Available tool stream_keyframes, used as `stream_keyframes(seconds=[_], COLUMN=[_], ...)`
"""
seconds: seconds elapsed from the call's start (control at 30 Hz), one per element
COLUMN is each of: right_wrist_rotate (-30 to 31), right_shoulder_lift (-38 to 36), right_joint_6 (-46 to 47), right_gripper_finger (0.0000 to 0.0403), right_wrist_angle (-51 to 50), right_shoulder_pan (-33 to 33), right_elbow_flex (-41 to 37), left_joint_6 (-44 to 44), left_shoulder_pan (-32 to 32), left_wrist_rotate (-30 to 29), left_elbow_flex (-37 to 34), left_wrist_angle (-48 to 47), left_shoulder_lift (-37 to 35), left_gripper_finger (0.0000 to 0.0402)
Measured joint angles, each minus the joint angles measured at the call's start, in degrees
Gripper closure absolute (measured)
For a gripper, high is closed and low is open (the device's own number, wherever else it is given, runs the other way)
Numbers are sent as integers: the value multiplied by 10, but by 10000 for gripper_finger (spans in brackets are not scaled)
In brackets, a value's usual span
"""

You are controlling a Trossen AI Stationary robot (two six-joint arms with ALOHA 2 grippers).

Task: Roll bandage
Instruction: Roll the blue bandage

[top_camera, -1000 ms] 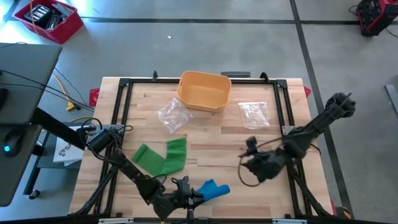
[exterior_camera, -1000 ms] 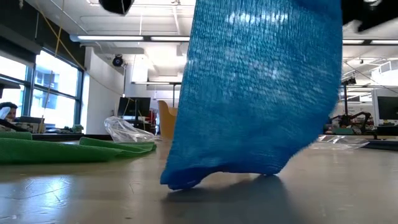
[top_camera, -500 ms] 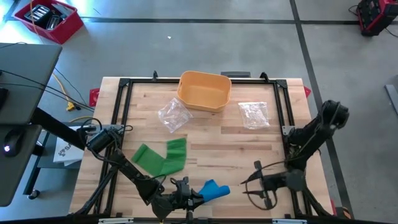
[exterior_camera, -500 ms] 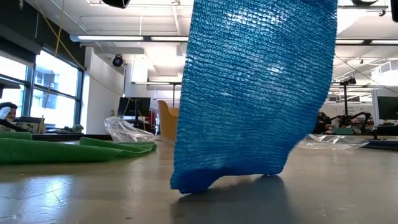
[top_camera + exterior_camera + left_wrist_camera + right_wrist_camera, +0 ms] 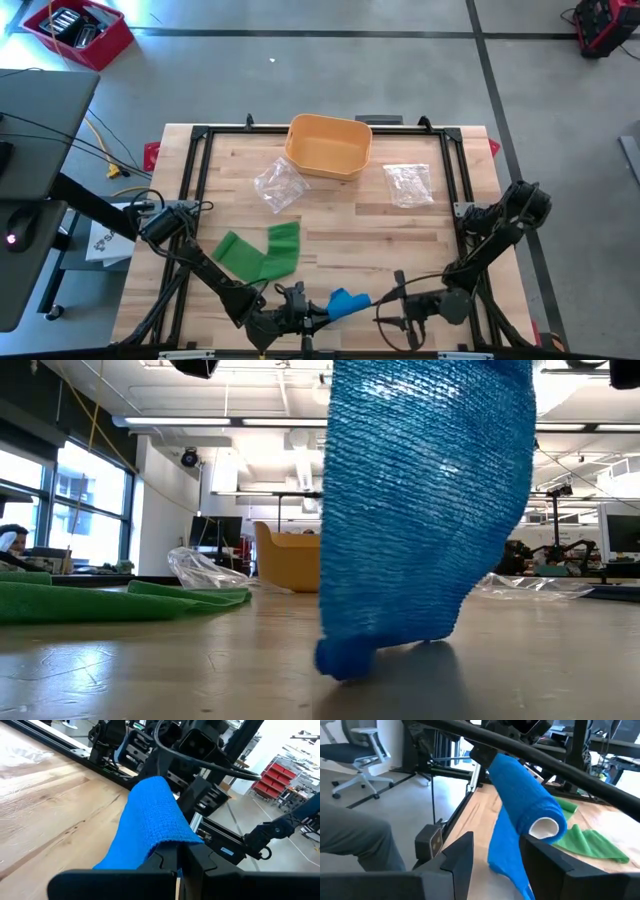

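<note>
— Left gripper [image 5: 312,318] status?
— Clamped on blue bandage [image 5: 345,303] at the table's [image 5: 340,225] near edge; loose end hangs down, touching the wood.
— Right gripper [image 5: 392,310]?
— Just beside the roll, jaws part open with its white core [image 5: 546,828] outside them, not gripping. Green bandage [image 5: 262,251] lies flat further left.

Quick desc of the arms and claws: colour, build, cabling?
Both arms are dark, slim, jointed links with rounded joint housings. Left claw: two flat matte black fingers with notched inner edges. Right claw: two broad black angular fingers. Loose black cable loops run beside the right wrist. No markings visible.
</note>
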Motion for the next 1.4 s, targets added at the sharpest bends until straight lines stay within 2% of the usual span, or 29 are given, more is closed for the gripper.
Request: stream_keyframes(seconds=[0.2,0.4,0.63,0.8,1.0,1.23,1.4], right_wrist_rotate=[36,28,-32,-33,25,-12,-12], right_shoulder_lift=[-2,-3,-3,-3,-4,-4,-4], right_joint_6=[35,36,46,31,21,27,30], right_gripper_finger=[250,250,250,250,250,250,250], right_wrist_angle=[-15,-15,2,12,15,20,23], right_shoulder_pan=[5,-4,-19,-18,3,-5,-20], right_elbow_flex=[0,0,0,0,0,0,0], left_joint_6=[0,5,10,11,11,11,11], left_shoulder_pan=[0,0,-2,-1,0,-1,0], left_wrist_rotate=[1,1,3,2,0,1,0], left_elbow_flex=[0,0,0,0,0,0,0], left_wrist_angle=[-1,-3,-3,-2,-2,-1,-1], left_shoulder_lift=[0,0,0,0,0,0,0], left_gripper_finger=[400,400,400,400,397,396,395])
